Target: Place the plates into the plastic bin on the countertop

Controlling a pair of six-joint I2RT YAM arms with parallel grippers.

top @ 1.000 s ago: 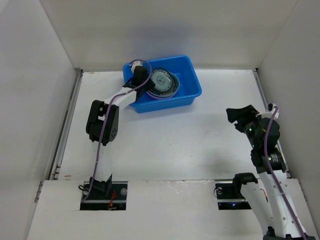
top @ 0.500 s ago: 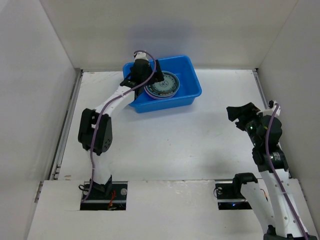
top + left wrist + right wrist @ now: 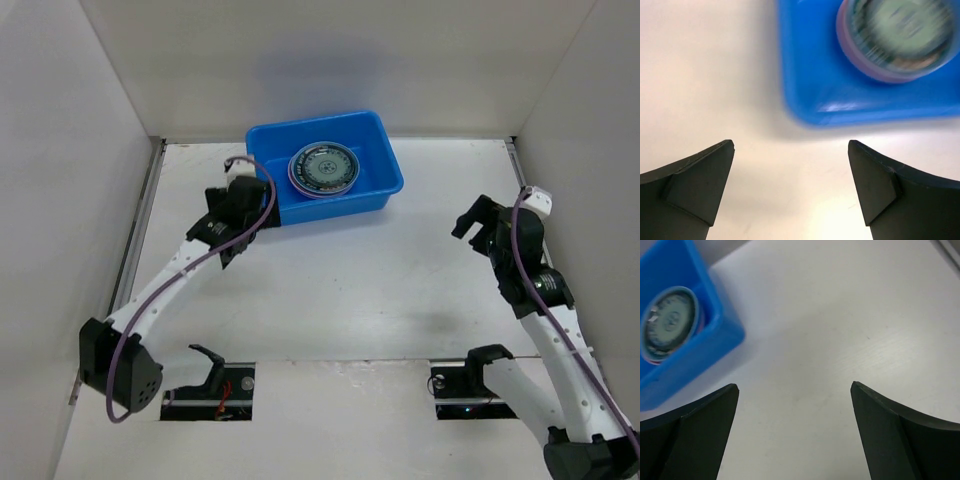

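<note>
The plastic bin (image 3: 340, 207) stands at the back of the countertop (image 3: 380, 280). A stack of plates (image 3: 322, 169) lies in its middle, a teal patterned plate on top and a pink rim showing below. My left gripper (image 3: 238, 215) hovers over the countertop just off the bin's front-left corner, open and empty. In the left wrist view the bin (image 3: 810, 75) and the plates (image 3: 897, 37) lie beyond the left gripper (image 3: 790, 145). My right gripper (image 3: 478, 222) hangs open and empty at the right. In its wrist view the right gripper (image 3: 795, 386) frames bare countertop, with the bin (image 3: 690, 360) and plates (image 3: 670, 322) at upper left.
White walls (image 3: 70, 180) close the countertop on the left, back and right. A metal rail (image 3: 135, 250) runs along the left edge. Both arm bases (image 3: 210, 380) sit at the near edge.
My left gripper has opened and drawn back out of the bin to its front-left corner, leaving the teal plate on the stack. The right gripper opened wider and shifted slightly.
</note>
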